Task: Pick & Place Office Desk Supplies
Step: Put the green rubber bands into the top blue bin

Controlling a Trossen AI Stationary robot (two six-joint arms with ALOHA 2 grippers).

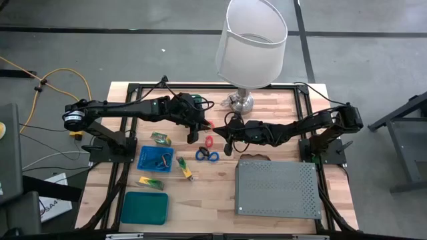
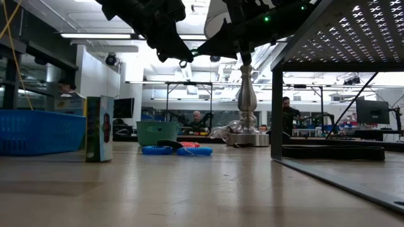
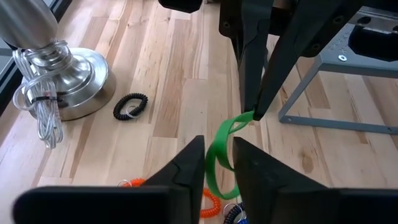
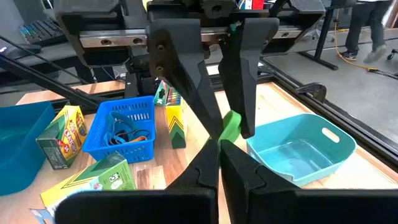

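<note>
The lamp (image 1: pixel 250 47) stood close behind both arms, so a wide swing away from the meeting point could have clipped its shade or chrome base. The blue basket (image 1: pixel 141 160) lay off to the left arm's side; a loop carried there with a poor hold could have fallen short, among the red and blue rings (image 1: pixel 207 155) loose on the wood. The nearer risk was the exchange itself: the green loop (image 3: pixel 219 155) hung in the air above the table's middle, slack between two pincers. If one pulled before the other let go, it could have snapped free or slid out. The right gripper (image 4: pixel 219 144) was fully closed, pinching one end of that loop at its fingertips. The left gripper (image 3: pixel 217 146) was narrowed almost shut around the loop's other end, which lay loosely in the slim gap, not yet clamped.
</note>
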